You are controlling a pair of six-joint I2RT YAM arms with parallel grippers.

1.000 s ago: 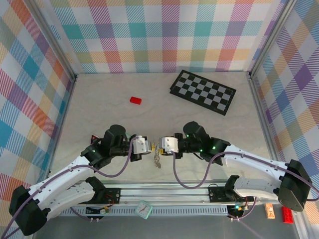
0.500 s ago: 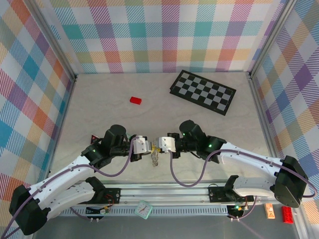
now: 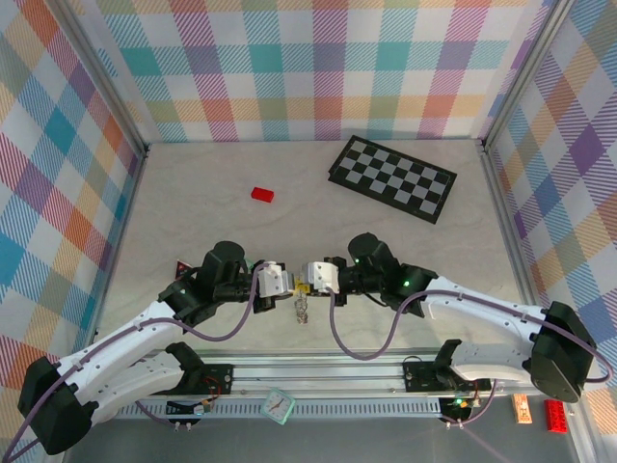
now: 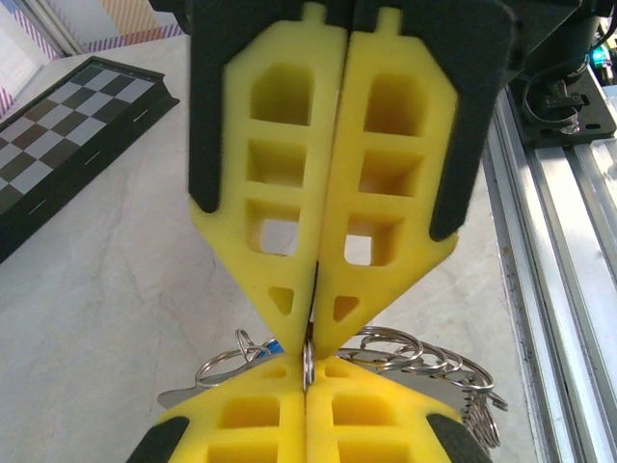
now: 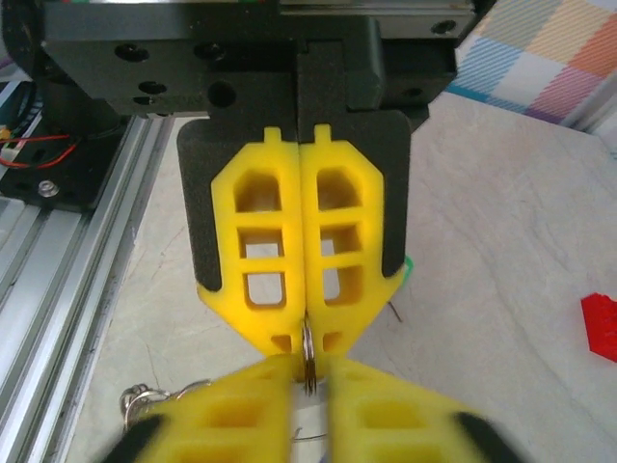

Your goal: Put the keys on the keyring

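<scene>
Toward the left of the overhead view, the left arm (image 3: 125,347) stretches over the bench (image 3: 183,212) to the middle of its near edge. Well behind it, a red block (image 3: 262,194) lies alone on the pale surface. The left end effector (image 3: 291,285) points rightward and is closed. In its wrist view its yellow fingers (image 4: 241,429) press together, with a thin metal edge of the keyring (image 3: 302,310) caught in the seam between their tips.

From that meeting point the keyring trails toward the near edge as a small bunch of silvery loops. Whether the lowest loops touch the bench I cannot tell. In the left wrist view the loops fan out to either side of the fingertips. A tiny blue speck among those on the left may be the blue key (image 4: 275,345), but it is too small to be sure.

The right end effector (image 3: 305,285) faces the left one, tip to tip. Its own wrist view shows the same ring edge standing between its blurred fingers with a narrow gap around it. The opposite camera shows those fingers nearly touching, so I cannot tell whether it pinches the ring or merely brackets it. Farther right and back, a black-and-white checkerboard (image 3: 391,180) lies flat, well apart from both arms.
</scene>
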